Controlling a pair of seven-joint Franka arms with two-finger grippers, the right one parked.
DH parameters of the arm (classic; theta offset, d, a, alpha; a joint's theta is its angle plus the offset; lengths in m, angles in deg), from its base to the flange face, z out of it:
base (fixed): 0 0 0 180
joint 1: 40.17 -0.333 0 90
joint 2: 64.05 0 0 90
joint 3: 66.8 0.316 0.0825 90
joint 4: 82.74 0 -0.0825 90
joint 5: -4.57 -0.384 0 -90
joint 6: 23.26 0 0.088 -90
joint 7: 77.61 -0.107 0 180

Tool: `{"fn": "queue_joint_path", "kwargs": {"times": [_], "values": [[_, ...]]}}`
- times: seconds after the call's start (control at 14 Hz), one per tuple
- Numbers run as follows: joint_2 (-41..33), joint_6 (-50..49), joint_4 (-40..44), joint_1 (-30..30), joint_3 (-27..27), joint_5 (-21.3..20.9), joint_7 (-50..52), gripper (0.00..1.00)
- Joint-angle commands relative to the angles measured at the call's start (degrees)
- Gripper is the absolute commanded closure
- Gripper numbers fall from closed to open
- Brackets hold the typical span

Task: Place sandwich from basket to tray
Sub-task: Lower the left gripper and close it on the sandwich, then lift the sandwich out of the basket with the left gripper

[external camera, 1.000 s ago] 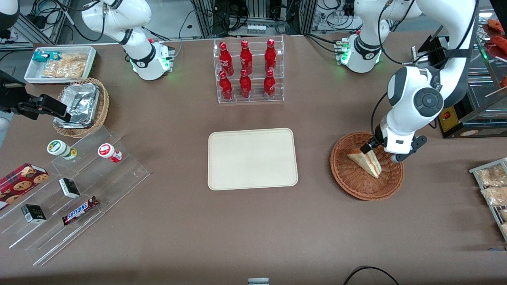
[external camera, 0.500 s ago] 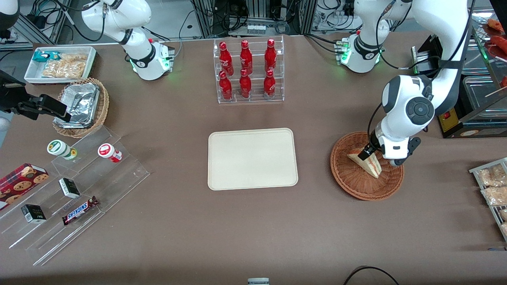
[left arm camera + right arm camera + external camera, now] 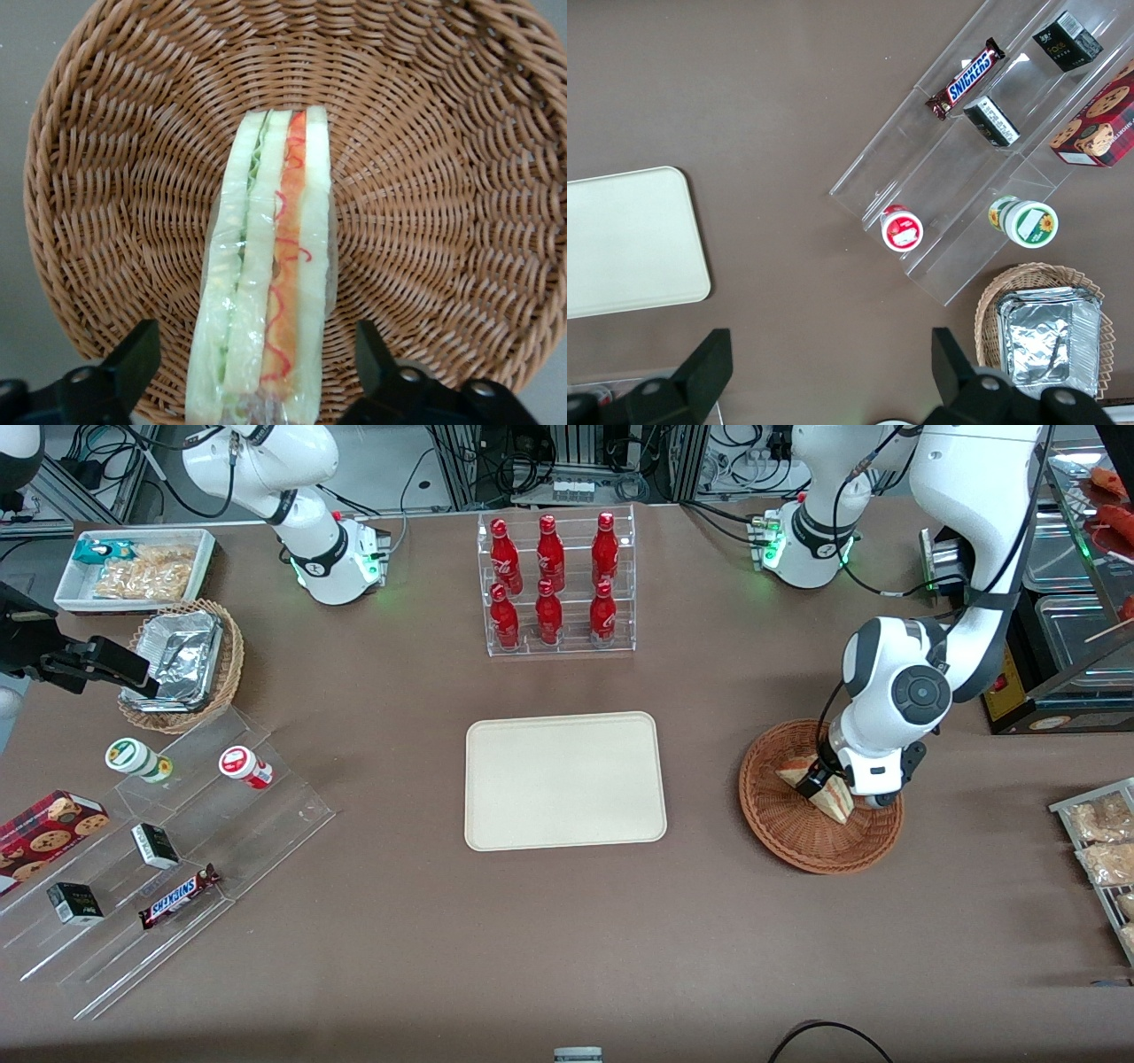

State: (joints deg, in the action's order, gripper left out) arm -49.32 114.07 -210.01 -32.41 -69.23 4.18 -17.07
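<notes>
The sandwich (image 3: 834, 806), a pale wedge with a red and green filling stripe, lies in the round reddish-brown basket (image 3: 797, 843) toward the working arm's end of the table. My gripper (image 3: 819, 784) is above the basket, directly over the sandwich. In the left wrist view the sandwich (image 3: 266, 292) lies between the two black fingers (image 3: 133, 363), with a gap on each side, so the gripper (image 3: 257, 347) is open and holds nothing. The basket's weave (image 3: 425, 177) fills that view. The cream tray (image 3: 564, 779) lies flat at the table's middle and carries nothing; it also shows in the right wrist view (image 3: 629, 239).
A clear rack of red bottles (image 3: 556, 584) stands farther from the camera than the tray. A tan basket with foil containers (image 3: 182, 664), a white bin of snacks (image 3: 133, 567) and a stepped acrylic shelf (image 3: 159, 841) lie toward the parked arm's end. Snack packets (image 3: 1103, 841) lie near the basket.
My gripper has come down and nearer to the camera over the basket, from beside the sandwich's upper corner to above the sandwich. The sandwich has not moved.
</notes>
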Motion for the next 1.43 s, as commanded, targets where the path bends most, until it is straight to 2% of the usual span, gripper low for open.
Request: {"fn": "queue_joint_path", "kwargs": {"times": [0.0, 0.07, 0.21, 0.71, 1.07, 1.21, 1.36], "values": [[0.22, 0.31, -0.17, 0.15, 0.23, 0.57, 5.34, 0.58], [0.13, 0.13, -0.25, 0.23, 0.23, 0.39, 6.15, 0.83], [-0.31, -2.14, 0.62, 0.23, 0.23, -0.31, 5.64, 0.92], [-0.66, -26.73, 17.65, 1.81, -0.38, -0.66, -8.14, 0.95], [1.97, -27.64, 21.35, 11.56, -0.65, -1.72, -12.36, 0.95], [3.11, -27.20, 22.33, 13.76, -1.44, -0.50, -20.53, 0.94], [5.65, -26.06, 25.39, 16.39, -2.32, 2.66, -20.82, 0.94]]}}
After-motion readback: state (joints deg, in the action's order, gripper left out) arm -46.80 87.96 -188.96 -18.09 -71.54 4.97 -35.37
